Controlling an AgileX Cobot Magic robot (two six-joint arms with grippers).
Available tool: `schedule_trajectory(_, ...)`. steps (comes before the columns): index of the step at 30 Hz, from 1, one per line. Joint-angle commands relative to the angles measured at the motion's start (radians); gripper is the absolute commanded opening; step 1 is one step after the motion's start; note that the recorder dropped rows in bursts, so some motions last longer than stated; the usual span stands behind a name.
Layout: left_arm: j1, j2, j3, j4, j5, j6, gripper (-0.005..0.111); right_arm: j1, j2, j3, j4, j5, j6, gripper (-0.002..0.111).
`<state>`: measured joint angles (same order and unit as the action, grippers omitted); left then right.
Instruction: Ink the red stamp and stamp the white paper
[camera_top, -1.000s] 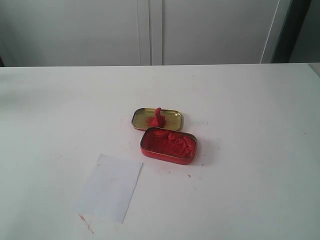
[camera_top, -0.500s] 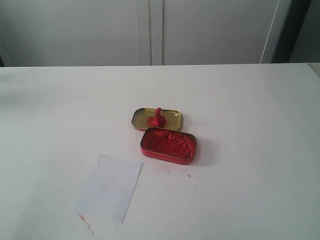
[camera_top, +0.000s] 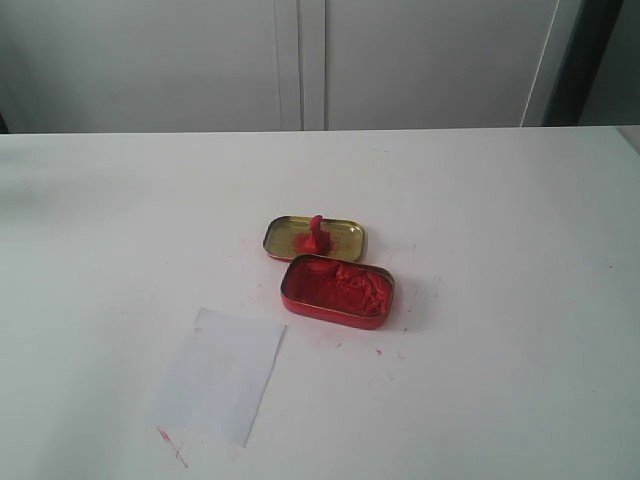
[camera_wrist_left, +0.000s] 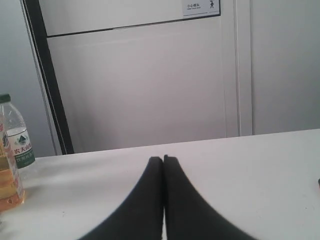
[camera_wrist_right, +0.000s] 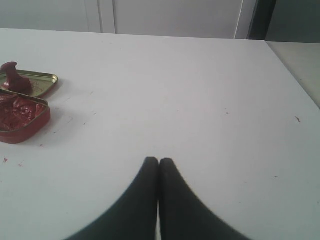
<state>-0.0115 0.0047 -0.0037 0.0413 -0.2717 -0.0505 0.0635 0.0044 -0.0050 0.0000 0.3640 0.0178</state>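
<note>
The red stamp (camera_top: 316, 236) stands upright in the gold tin lid (camera_top: 345, 238) near the table's middle; the right wrist view shows the red stamp (camera_wrist_right: 15, 80) too. Just in front of the lid lies the oblong red tin (camera_top: 337, 290) of lumpy paste, also visible as the red tin (camera_wrist_right: 21, 117). The white paper (camera_top: 222, 374) lies flat toward the front left, with no imprint that I can make out. My left gripper (camera_wrist_left: 163, 159) is shut and empty over bare table. My right gripper (camera_wrist_right: 159, 160) is shut and empty, well off to the side of the tins. Neither gripper appears in the exterior view.
A red smear (camera_top: 172, 447) marks the table (camera_top: 500, 200) near the paper's front corner, and red specks dot the surface round the tins. A plastic bottle (camera_wrist_left: 11, 150) stands at the table's edge in the left wrist view. White cabinet doors (camera_top: 300, 60) rise behind.
</note>
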Motion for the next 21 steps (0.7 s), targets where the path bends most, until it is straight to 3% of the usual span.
schedule_trajectory(1, 0.002, -0.005, 0.004, -0.003, -0.023, -0.010, 0.000, -0.006, -0.004, 0.005, -0.008, -0.015, 0.005, 0.000)
schedule_trajectory(10, 0.002, -0.002, -0.223, 0.023, 0.238, 0.067, 0.000, -0.006, -0.004, 0.005, -0.008, -0.015, 0.005, 0.000)
schedule_trajectory(15, 0.002, 0.152, -0.400, 0.019, 0.417, 0.065, 0.000, -0.006, -0.004, 0.005, -0.008, -0.015, 0.005, 0.000)
schedule_trajectory(21, 0.002, 0.314, -0.530, 0.013, 0.541, 0.041, 0.000, -0.006, -0.004, 0.005, -0.008, -0.015, 0.005, 0.000)
